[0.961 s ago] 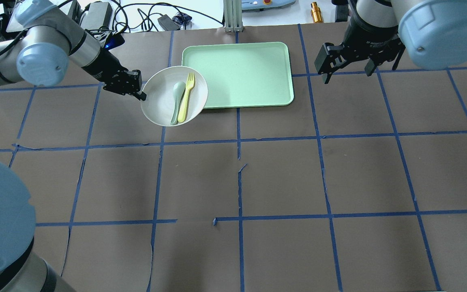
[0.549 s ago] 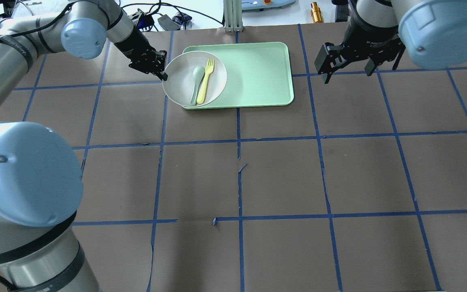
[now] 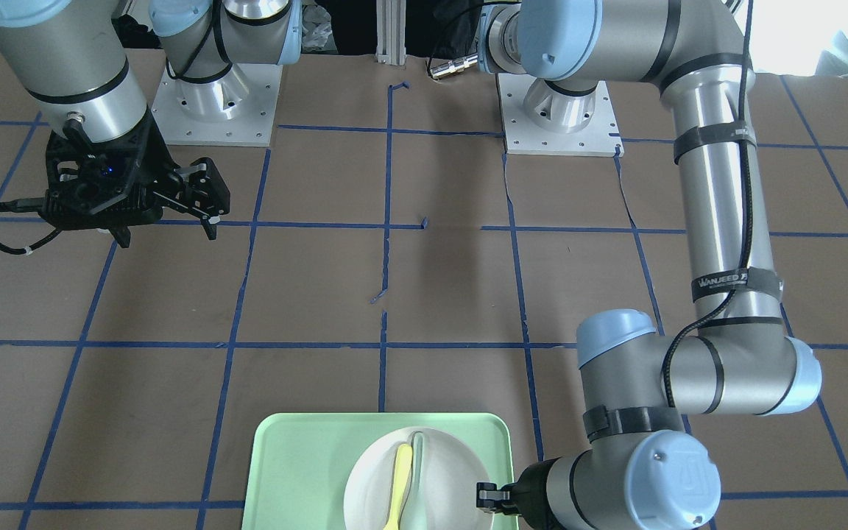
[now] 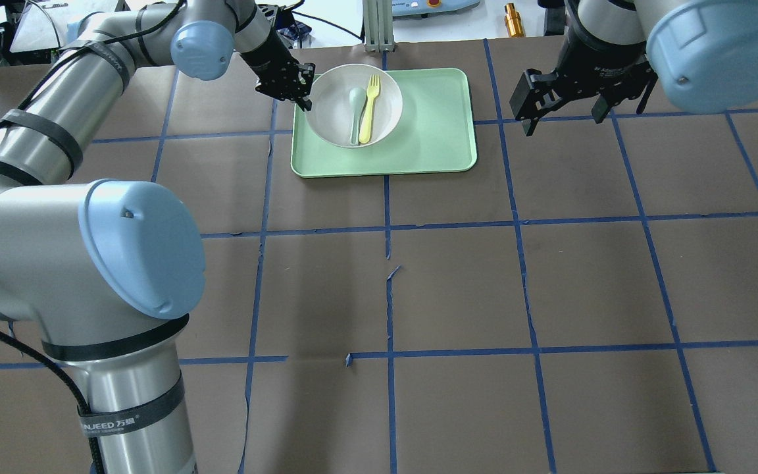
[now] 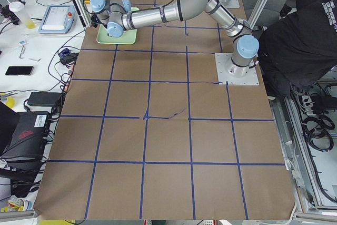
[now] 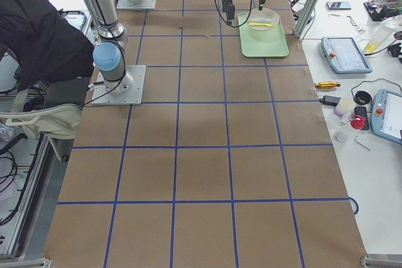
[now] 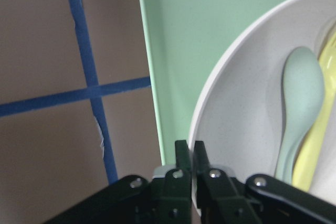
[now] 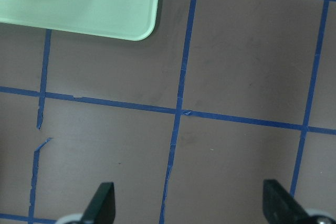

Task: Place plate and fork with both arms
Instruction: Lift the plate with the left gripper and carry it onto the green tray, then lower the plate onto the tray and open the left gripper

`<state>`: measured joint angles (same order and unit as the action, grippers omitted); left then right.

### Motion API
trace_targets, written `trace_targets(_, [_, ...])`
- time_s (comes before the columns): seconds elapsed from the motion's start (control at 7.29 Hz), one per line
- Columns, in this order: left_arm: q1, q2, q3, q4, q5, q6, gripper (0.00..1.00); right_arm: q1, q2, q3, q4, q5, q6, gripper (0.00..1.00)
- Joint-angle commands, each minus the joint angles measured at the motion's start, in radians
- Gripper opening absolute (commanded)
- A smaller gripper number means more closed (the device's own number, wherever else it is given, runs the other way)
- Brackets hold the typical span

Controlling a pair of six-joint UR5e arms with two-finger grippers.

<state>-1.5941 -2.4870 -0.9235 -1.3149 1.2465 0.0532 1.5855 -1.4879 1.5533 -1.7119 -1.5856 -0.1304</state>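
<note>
The plate sits over the tray's far corner on the left arm's side, its rim overhanging the tray's far edge; whether it touches the tray I cannot tell. The fork lies in it, just beside a spoon. The left gripper is clamped on the plate's rim, its fingers pinching the edge. The right gripper hangs spread wide with nothing in it over the table, well apart from the tray.
</note>
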Motion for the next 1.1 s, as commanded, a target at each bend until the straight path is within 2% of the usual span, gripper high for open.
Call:
trace_targets(0.0, [-0.041,-0.067,0.048,0.052,0.001,-0.070,0.00,0.001,0.000,0.001,0.000,0.001,0.000,1.00])
trace_targets(0.27, [-0.043,-0.072,0.046,0.065,0.001,-0.087,0.00,0.001,0.001,0.001,0.000,0.001,0.000,1.00])
trace_targets(0.41, [-0.043,-0.066,0.028,0.109,-0.007,-0.104,0.63,0.001,0.001,0.001,0.000,0.001,0.000,1.00])
trace_targets(0.55, [-0.043,-0.041,-0.024,0.168,-0.009,-0.089,0.86,0.001,0.001,0.001,0.000,0.001,0.001,1.00])
trace_targets(0.69, [-0.040,0.002,-0.087,0.233,-0.009,-0.092,0.98,0.001,0.001,0.001,0.000,0.001,0.002,1.00])
trace_targets(0.96, [-0.008,0.174,-0.237,0.215,0.028,-0.105,1.00,0.001,0.001,0.001,0.000,0.001,0.000,1.00])
